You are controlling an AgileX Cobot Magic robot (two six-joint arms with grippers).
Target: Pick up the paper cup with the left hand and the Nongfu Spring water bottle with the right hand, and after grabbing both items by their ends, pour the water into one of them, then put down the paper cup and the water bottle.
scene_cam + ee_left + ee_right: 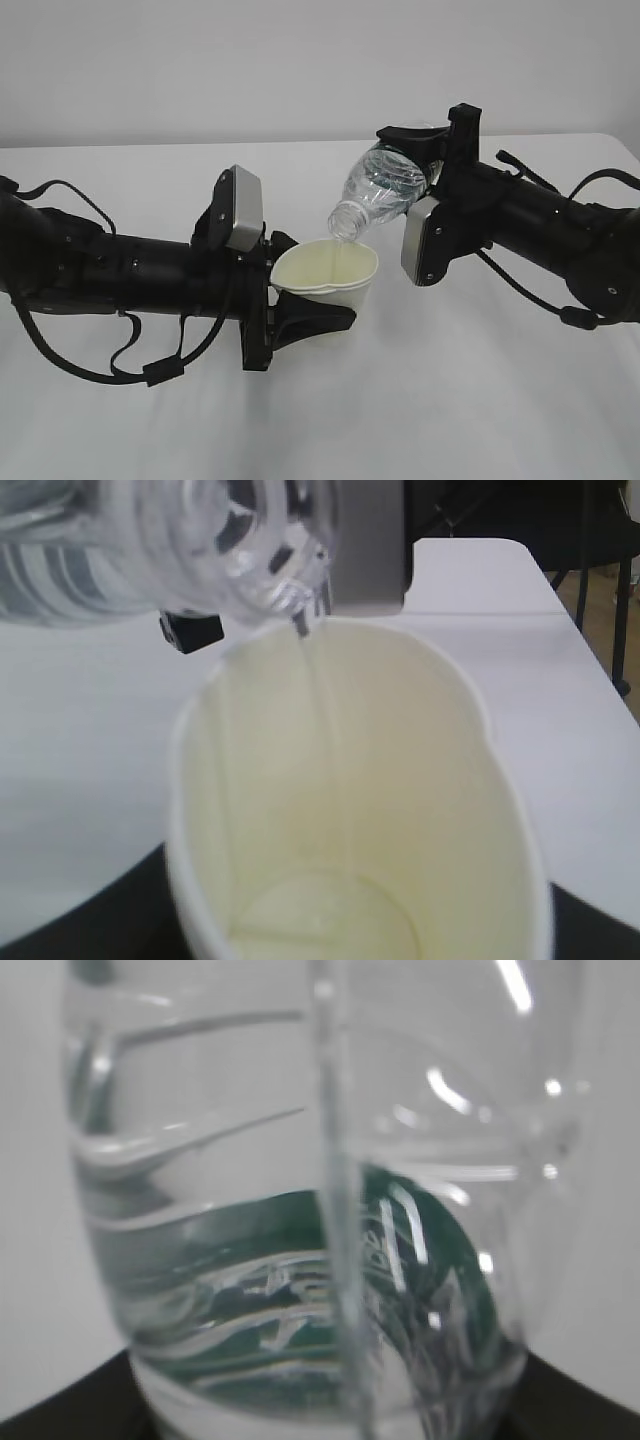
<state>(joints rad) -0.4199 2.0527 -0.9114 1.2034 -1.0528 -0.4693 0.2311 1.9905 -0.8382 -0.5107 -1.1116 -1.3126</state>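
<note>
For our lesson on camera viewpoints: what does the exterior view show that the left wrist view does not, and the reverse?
Only the exterior view shows both arms, the left hand gripping the paper cup and the right hand tilting the bottle. Only the left wrist view shows the cup's bottom, where water pools. Both show the bottle's mouth over the cup's squeezed rim.

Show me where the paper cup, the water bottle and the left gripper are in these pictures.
paper cup (345, 293): exterior view, on its outer side wall.
water bottle (385, 185): exterior view, on its tilted ribbed body.
left gripper (300, 322): exterior view, on the black finger beside the cup.
</note>
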